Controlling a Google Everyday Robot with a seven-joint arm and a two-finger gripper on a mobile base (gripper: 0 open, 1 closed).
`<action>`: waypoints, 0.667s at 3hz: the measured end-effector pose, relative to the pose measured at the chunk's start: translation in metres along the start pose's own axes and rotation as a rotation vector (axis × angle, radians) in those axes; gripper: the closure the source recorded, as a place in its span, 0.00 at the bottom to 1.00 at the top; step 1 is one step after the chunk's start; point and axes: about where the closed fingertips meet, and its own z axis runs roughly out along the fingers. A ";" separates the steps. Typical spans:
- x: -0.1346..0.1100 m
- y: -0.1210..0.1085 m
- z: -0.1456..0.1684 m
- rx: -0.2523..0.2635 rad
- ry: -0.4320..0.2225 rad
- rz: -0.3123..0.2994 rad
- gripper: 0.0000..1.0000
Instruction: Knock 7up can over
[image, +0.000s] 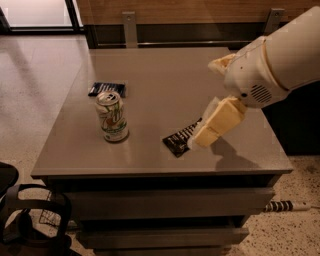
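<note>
The 7up can (112, 117) stands upright on the left part of the grey table (165, 70); it is whitish with green lettering and a silver pull-tab top. My gripper (201, 140) hangs from the white arm (280, 60) that comes in from the right. It points down and left, high over the table's right half, well above the black snack-bar wrapper (177, 141), whose right end it hides. The gripper is well to the right of the can and apart from it.
A flat dark blue packet (107, 89) lies just behind the can. The table has drawers below its front edge. A black frame (30, 225) stands on the floor at lower left, and a power strip (285, 206) lies at lower right.
</note>
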 end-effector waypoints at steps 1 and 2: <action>-0.021 0.007 0.028 0.010 -0.153 -0.011 0.00; -0.047 0.008 0.050 0.032 -0.303 -0.038 0.00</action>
